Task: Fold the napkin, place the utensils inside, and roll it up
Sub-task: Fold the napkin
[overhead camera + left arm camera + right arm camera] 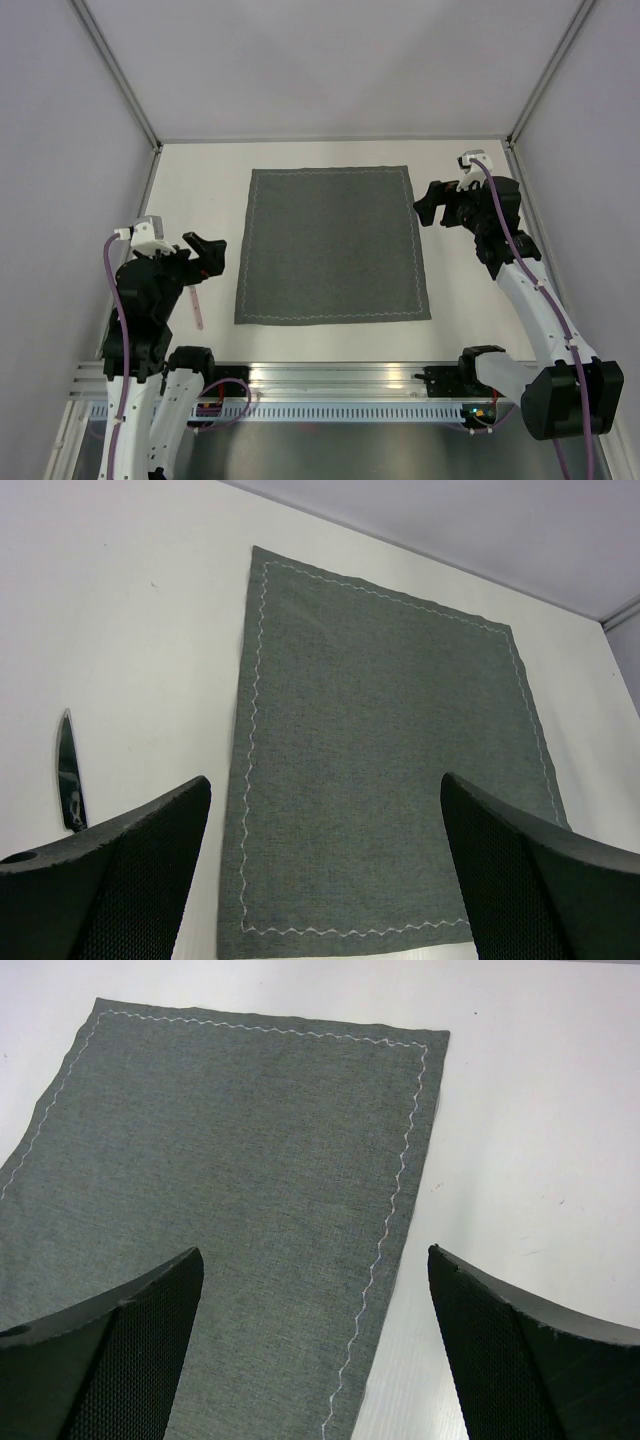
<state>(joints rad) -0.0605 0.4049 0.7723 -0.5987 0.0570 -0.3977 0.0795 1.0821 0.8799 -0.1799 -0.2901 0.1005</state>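
Two claws, what do they hold?

Nothing. The left claw (208, 255) and right claw (428, 203) both have their fingers spread wide, one on each side of the napkin (333, 245).

And the napkin?

It lies flat and unfolded on the white bench (200, 190). A pink knife (196, 305) lies just off its left edge.

How should the fold go?

Probably each claw pinches one corner of the same edge, then both lift evenly and carry it straight across so the stitched borders line up.

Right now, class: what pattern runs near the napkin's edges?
A pale zigzag stitched line on the dark grey napkin, clearest in the right wrist view.
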